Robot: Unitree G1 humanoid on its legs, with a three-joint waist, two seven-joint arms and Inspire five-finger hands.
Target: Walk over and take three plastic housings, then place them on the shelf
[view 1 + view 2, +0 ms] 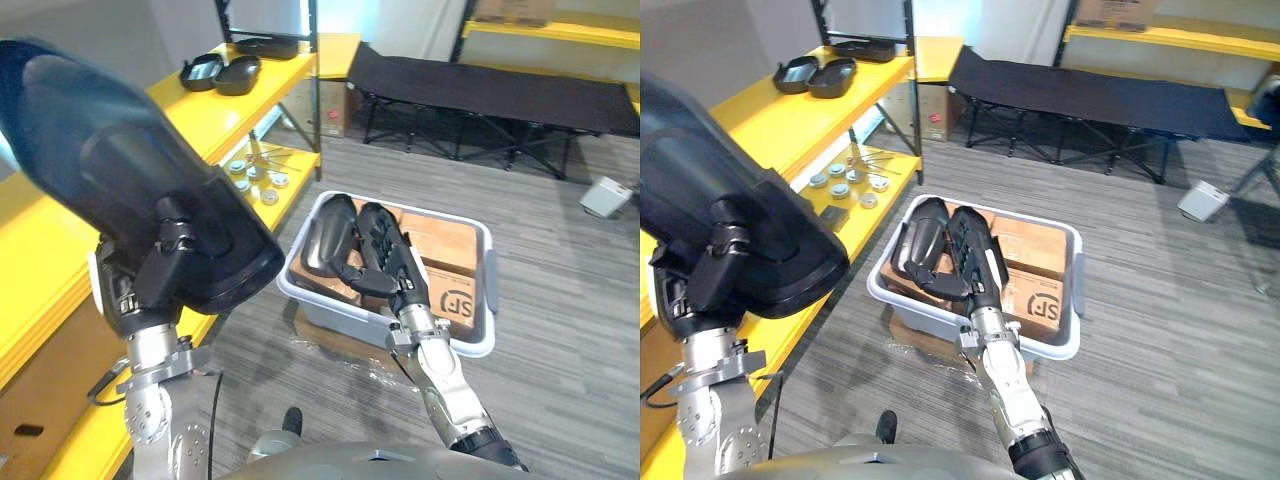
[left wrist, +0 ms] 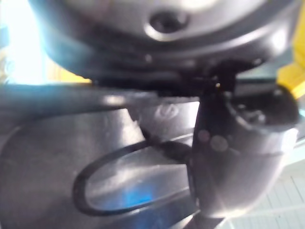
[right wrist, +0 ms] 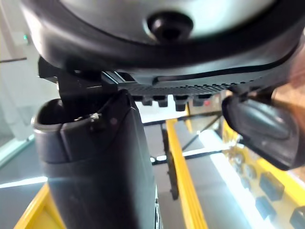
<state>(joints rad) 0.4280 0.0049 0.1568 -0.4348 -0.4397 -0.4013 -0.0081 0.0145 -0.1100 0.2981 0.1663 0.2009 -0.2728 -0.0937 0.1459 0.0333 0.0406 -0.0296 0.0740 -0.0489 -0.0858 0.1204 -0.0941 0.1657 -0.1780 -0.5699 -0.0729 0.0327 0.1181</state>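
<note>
My left hand (image 1: 150, 285) is shut on a large black plastic housing (image 1: 120, 170), held up high beside the yellow shelf (image 1: 250, 105); its thumb (image 2: 238, 157) presses on the glossy shell (image 2: 95, 157). My right hand (image 1: 390, 262) reaches into the grey bin (image 1: 470, 345) with its fingers straight alongside a second black housing (image 1: 328, 235) that leans upright at the bin's left end. The right thumb (image 3: 95, 162) reaches to the housing's near edge (image 3: 262, 129). Two more black housings (image 1: 220, 72) lie on the shelf's top board.
Cardboard boxes (image 1: 445, 260) fill the bin's floor. Another black tray-like part (image 1: 268, 45) sits further along the shelf. Small round parts (image 1: 255, 178) lie on the lower shelf board. A black folding cot (image 1: 480, 90) stands at the back, and a white box (image 1: 605, 195) rests on the floor at right.
</note>
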